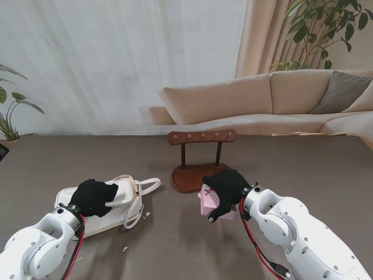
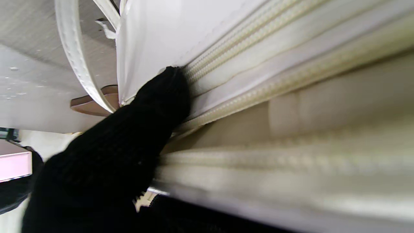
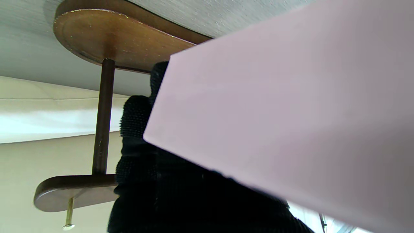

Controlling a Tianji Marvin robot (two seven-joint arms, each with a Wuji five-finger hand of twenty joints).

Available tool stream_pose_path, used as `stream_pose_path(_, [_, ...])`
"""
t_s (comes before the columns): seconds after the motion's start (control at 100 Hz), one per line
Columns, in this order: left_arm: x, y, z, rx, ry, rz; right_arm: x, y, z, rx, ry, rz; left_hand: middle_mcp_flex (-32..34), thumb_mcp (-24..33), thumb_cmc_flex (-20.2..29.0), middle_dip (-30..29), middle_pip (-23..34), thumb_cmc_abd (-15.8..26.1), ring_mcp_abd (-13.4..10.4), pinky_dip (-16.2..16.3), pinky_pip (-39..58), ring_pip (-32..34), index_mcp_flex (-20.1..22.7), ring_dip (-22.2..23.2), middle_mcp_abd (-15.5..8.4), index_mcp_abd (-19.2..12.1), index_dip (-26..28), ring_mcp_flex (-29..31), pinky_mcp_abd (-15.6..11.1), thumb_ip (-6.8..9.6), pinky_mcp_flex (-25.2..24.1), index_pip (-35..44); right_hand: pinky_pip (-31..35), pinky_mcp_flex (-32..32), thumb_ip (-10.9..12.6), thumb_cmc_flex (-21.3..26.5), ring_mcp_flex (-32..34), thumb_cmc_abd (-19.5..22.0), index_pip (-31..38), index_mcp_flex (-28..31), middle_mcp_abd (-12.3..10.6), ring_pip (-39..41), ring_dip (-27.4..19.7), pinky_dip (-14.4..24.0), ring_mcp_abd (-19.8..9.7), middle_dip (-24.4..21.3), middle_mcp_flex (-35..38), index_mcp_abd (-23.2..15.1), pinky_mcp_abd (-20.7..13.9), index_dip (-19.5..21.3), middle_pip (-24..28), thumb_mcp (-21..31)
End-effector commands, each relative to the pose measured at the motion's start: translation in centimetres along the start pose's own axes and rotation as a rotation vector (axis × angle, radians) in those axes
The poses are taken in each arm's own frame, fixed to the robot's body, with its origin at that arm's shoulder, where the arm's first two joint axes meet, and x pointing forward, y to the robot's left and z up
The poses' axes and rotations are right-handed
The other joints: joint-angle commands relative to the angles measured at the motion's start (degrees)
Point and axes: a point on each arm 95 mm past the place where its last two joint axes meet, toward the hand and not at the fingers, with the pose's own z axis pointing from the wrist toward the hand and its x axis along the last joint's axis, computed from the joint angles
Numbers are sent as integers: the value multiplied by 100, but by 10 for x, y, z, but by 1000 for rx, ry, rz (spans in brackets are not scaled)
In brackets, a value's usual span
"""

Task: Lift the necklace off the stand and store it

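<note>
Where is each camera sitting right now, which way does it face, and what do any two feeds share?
Stand view: above the shoulders, looking down at the table; shows both arms, left hand on the white bag, right hand on the pink box.
Left wrist: along the fingers, pressed to the bag's zipper.
Right wrist: along the fingers, facing the pink box and wooden stand.
Shared: all three show the wooden stand.
</note>
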Motion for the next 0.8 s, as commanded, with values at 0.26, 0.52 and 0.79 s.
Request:
stream_pose_path(0.26, [36, -4, 22, -17, 77, -40, -2, -1, 0, 16, -4, -5, 271, 383, 362, 35, 47, 486, 124, 28, -26, 21, 35, 6, -359, -565, 115, 116, 55, 260, -109, 376, 128, 526, 625, 4834, 734, 1109, 1487, 627, -797, 605, 291, -63, -829, 246, 366, -2020, -64, 97, 312, 1190])
stream_pose_path(0.52, [58, -3, 43, -8, 94, -107, -4, -1, 1, 14, -9, -4, 246, 360, 339, 77, 62, 548, 111, 87, 26, 85, -42, 42, -369, -535, 150, 116, 56, 244, -91, 387, 128, 525, 624, 4835, 734, 1109, 1486, 617, -797, 604, 290, -64, -829, 248, 360, -2008, -64, 101, 312, 1189])
stream_pose_path(0.79, [71, -15, 49, -33, 47, -152, -4, -1, 2, 10, -1, -3, 80, 320, 203, 176, 50, 827, 150, 311, 212, 293, -190, 155, -192, -277, 147, 126, 411, 245, -197, 228, 128, 524, 624, 4837, 733, 1110, 1485, 617, -796, 603, 290, -65, -824, 247, 356, -2010, -60, 103, 310, 1187])
